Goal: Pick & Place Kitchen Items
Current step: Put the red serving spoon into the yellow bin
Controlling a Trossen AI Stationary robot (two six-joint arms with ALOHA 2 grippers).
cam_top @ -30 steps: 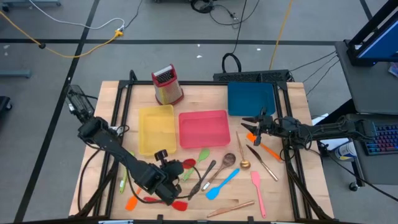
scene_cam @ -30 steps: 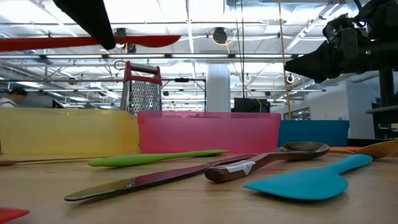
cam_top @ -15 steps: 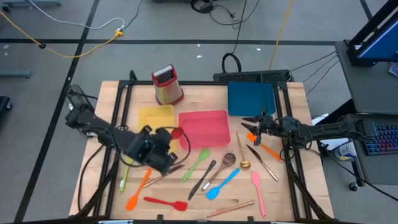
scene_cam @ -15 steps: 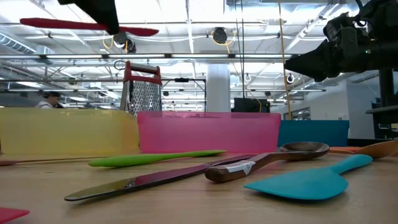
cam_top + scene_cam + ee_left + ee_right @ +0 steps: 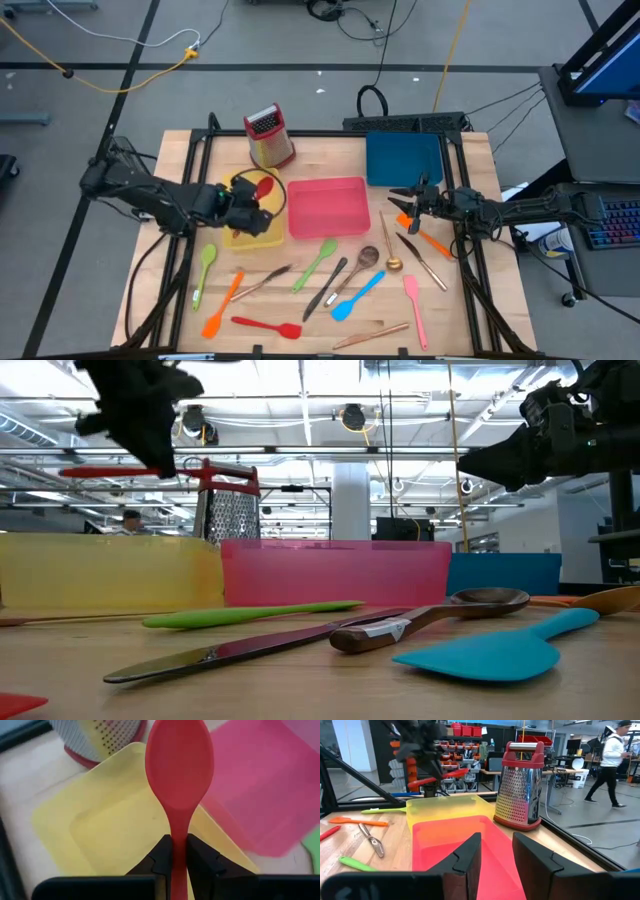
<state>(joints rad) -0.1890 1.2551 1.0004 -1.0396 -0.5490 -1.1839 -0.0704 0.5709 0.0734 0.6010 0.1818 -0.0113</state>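
Observation:
My left gripper (image 5: 247,205) hangs over the yellow tray (image 5: 90,830), shut on a red spoon (image 5: 179,765). In the low view the spoon (image 5: 130,471) shows high above the table. Several other kitchen items lie flat on the near half of the table: a green spoon (image 5: 203,270), an orange spatula (image 5: 222,305), a red spatula (image 5: 265,325), a green spatula (image 5: 315,262), a blue spatula (image 5: 355,295) and a pink spatula (image 5: 413,310). At the right side of the table my right gripper (image 5: 400,200) stands open above it, with nothing between its fingers (image 5: 470,855). My left gripper pinches the red spoon's handle (image 5: 178,845) between its two fingers, a short way behind the bowl. The fingers slant down from the table's left side. The bowl sticks out ahead of them. The spoon is lifted clear and lies about level over the yellow tray.
A pink tray (image 5: 328,205) sits beside the yellow one, and a blue tray (image 5: 404,158) at the far right. A red-topped metal grater (image 5: 268,137) stands upright behind the yellow tray. More cutlery, among it a wooden spoon (image 5: 365,258), lies near the right arm.
My left gripper has carried the red spoon from near the table's near edge toward its far edge and has rolled on the way. It now hangs over the yellow tray. The spoon has stayed clear of the table and about level.

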